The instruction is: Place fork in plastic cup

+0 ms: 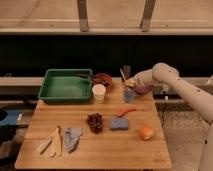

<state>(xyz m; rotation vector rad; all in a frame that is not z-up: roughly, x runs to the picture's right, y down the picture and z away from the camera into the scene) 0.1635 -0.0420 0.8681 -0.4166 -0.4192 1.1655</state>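
The plastic cup [129,95], a small translucent blue-grey tumbler, stands upright near the table's back edge, right of the white cup [99,93]. My gripper [128,82] hangs just above the blue cup, on the white arm that reaches in from the right. It is shut on the fork [122,75], a thin pale grey utensil that points up and to the left out of the gripper. The fork's lower end is right over the cup's mouth; I cannot tell whether it is inside.
A green tray [67,98] sits at the back left, with a reddish bowl [102,79] beside it. Dark grapes [94,121], a blue sponge [119,123], a red-orange stick [126,111] and an orange [146,132] lie mid-table. A yellowish banana peel and a grey cloth [71,137] lie front left.
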